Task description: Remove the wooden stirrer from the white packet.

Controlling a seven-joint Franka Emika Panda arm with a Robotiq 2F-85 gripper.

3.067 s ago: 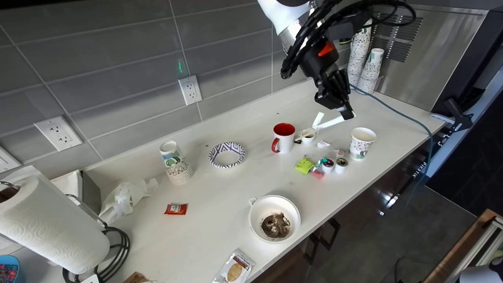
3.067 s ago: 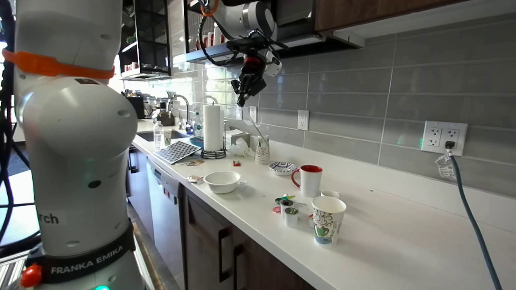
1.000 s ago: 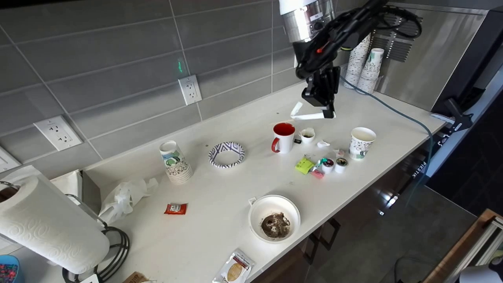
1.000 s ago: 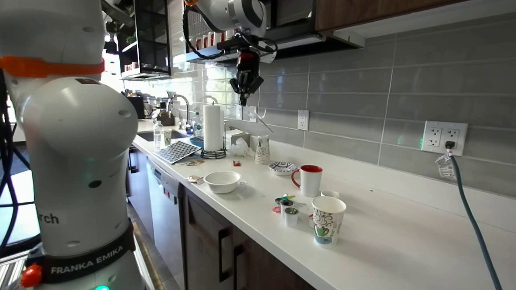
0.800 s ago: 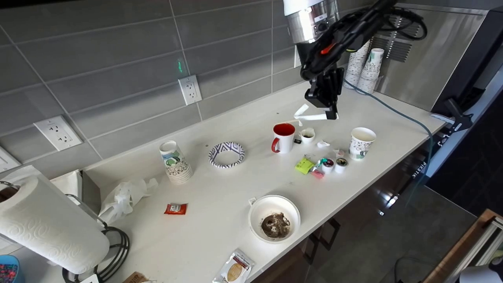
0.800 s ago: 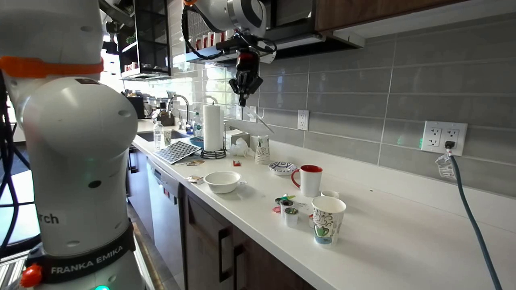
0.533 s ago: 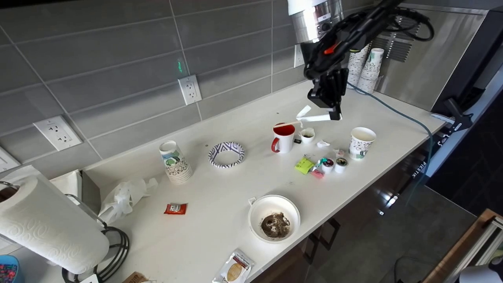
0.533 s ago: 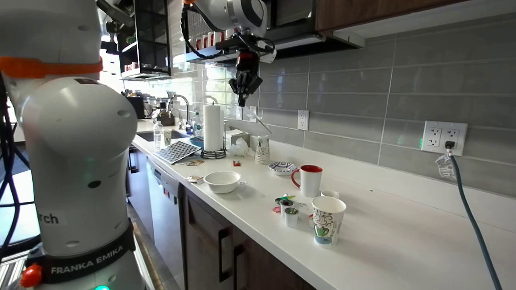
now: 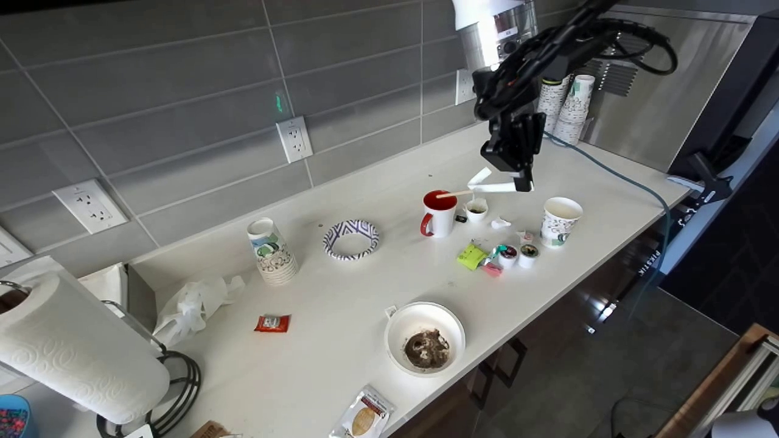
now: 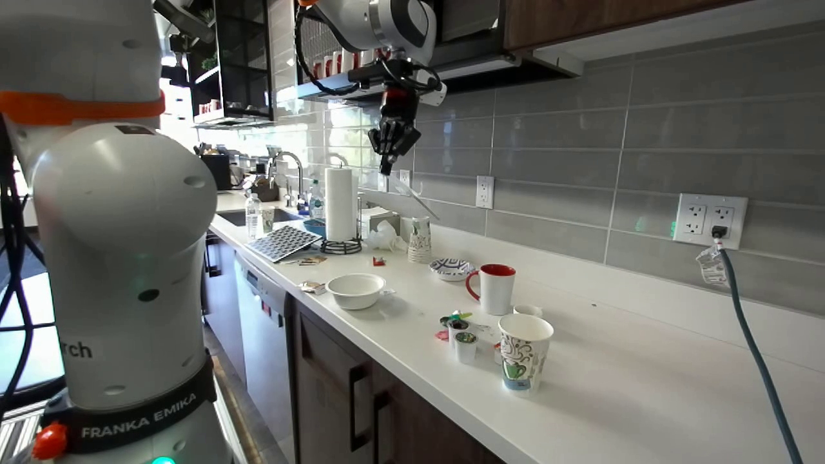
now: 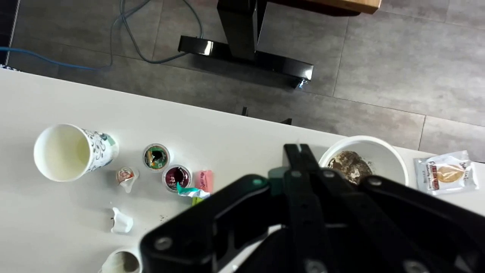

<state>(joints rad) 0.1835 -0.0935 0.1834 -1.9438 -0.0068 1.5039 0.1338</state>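
In the air over the counter, my gripper (image 9: 524, 182) is shut on one end of the white packet (image 9: 502, 187), a slim paper sleeve. A torn flap bends up at the packet's far end. Out of that end pokes the wooden stirrer (image 9: 455, 194), a thin tan stick that overlaps the mug's red opening in this exterior view. Its inner part is hidden by the paper. In an exterior view the packet (image 10: 401, 187) and stirrer (image 10: 425, 207) slant down from the fingertips. In the wrist view the gripper (image 11: 300, 148) shows only a white sliver between its fingertips.
Below stand a red-lined mug (image 9: 439, 213), a small white cup (image 9: 476, 211) and a tall paper cup (image 9: 558, 224). Coffee pods (image 9: 528, 255) and a green wrapper (image 9: 472, 256) lie in front. A stained white bowl (image 9: 451, 316) sits near the counter's front edge. Behind is a tiled wall (image 9: 365, 109).
Over the last second my gripper has shifted a little right and down in an exterior view, carrying packet and stirrer along. About three seconds ago it stood more tilted and farther right.
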